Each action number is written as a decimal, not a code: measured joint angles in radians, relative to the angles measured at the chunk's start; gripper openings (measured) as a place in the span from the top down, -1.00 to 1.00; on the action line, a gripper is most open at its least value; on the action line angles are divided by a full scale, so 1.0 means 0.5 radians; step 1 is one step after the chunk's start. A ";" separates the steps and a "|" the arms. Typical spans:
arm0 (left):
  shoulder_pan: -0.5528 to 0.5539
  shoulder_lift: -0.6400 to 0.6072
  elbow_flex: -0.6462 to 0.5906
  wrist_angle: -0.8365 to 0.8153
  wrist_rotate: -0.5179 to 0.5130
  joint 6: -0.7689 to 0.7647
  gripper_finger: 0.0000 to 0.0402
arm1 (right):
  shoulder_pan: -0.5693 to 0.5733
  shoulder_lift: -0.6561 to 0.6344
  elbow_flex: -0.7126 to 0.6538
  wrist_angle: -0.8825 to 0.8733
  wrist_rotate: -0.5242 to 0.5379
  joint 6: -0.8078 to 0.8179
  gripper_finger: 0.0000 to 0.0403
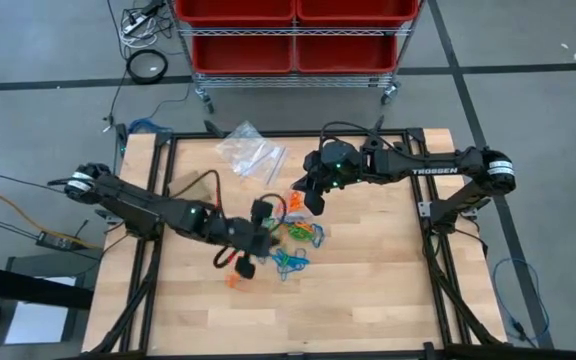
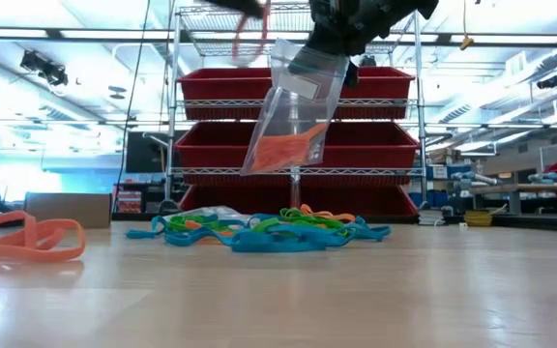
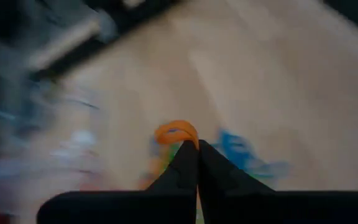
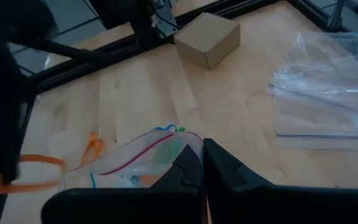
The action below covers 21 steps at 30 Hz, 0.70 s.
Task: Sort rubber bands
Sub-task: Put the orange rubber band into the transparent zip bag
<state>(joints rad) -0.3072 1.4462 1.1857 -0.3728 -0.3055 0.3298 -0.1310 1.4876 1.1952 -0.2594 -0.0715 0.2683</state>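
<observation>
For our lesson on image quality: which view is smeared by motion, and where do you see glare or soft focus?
Left wrist view: streaked by motion, only the fingers and an orange rubber band readable. Low view: bright ceiling lights glare; the near table is soft. High view: evenly lit and sharp.

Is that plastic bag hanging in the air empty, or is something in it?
Not empty. In the low view the clear bag, held up by the right gripper, shows orange rubber bands gathered in its lower corner.
</observation>
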 joint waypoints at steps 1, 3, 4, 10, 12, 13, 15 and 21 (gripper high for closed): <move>0.015 0.000 0.018 0.067 -0.047 0.070 0.98 | 0.010 0.003 0.000 -0.008 0.001 0.007 1.00; 0.052 0.001 0.032 0.187 -0.145 0.184 0.98 | 0.020 0.010 0.000 0.002 -0.001 0.044 1.00; 0.073 0.002 0.039 0.234 -0.175 0.238 0.98 | 0.024 0.023 0.001 0.022 -0.002 0.057 1.00; 0.247 0.026 0.044 0.378 -0.195 0.434 0.97 | 0.025 0.089 0.000 0.036 -0.042 0.104 1.00; 0.313 0.057 0.042 0.345 -0.084 0.435 0.97 | 0.026 0.115 0.000 0.093 -0.076 0.108 1.00; 0.341 0.077 0.039 0.328 -0.002 0.435 0.97 | 0.027 0.125 0.000 0.096 -0.083 0.109 1.00; 0.372 0.115 0.040 0.328 0.082 0.435 0.96 | 0.027 0.131 0.000 0.149 -0.108 0.113 1.00; 0.393 0.177 0.039 0.145 0.107 0.438 0.78 | 0.023 0.131 0.000 0.171 -0.121 0.129 1.00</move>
<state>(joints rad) -0.1108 1.5349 1.2053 -0.3004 -0.2523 0.5488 -0.1196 1.5529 1.1950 -0.1737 -0.1319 0.3328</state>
